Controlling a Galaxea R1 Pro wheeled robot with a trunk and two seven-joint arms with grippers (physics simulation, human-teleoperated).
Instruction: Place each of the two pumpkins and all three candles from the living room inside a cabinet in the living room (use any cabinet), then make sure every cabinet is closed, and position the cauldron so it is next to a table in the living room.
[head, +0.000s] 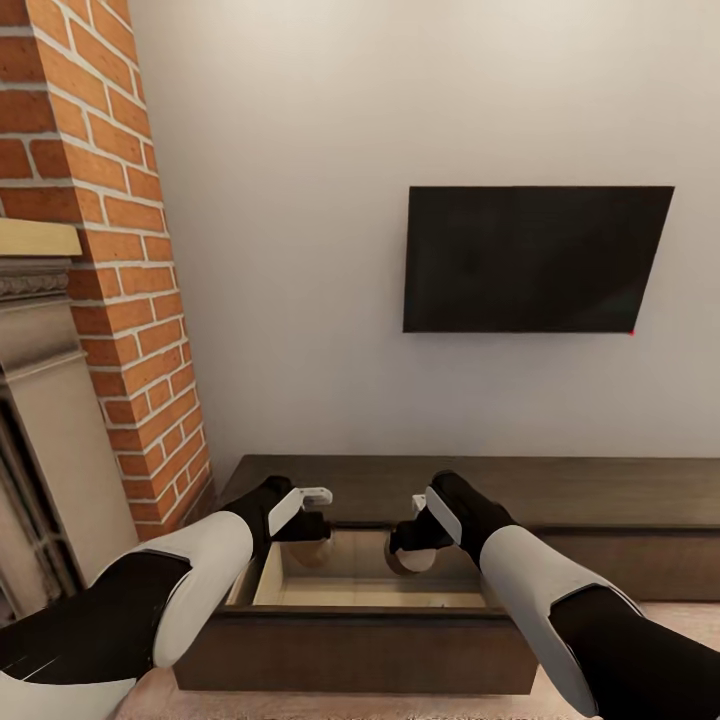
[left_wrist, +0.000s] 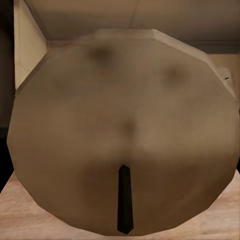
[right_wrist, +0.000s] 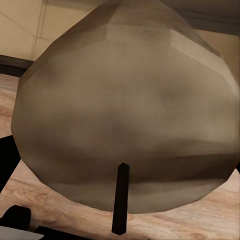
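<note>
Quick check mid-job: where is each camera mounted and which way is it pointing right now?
Head view: on the robot's head, looking forward and down at the open cabinet drawer, wall and TV; both arms show, with left gripper and right gripper.
Left wrist view: near the left gripper, facing a candle close up.
Right wrist view: near the right gripper, facing another candle.
Shared: the pale drawer interior.

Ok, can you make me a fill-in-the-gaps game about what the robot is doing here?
1. The left pincer holds the left candle, the right pincer holds the right candle, and each candle has a thin dark ____.
2. Both pincers hang over an open ____ of the cabinet.
3. The wall left of the cabinet is made of red ____.

Missing words: wick; drawer; bricks.
</note>
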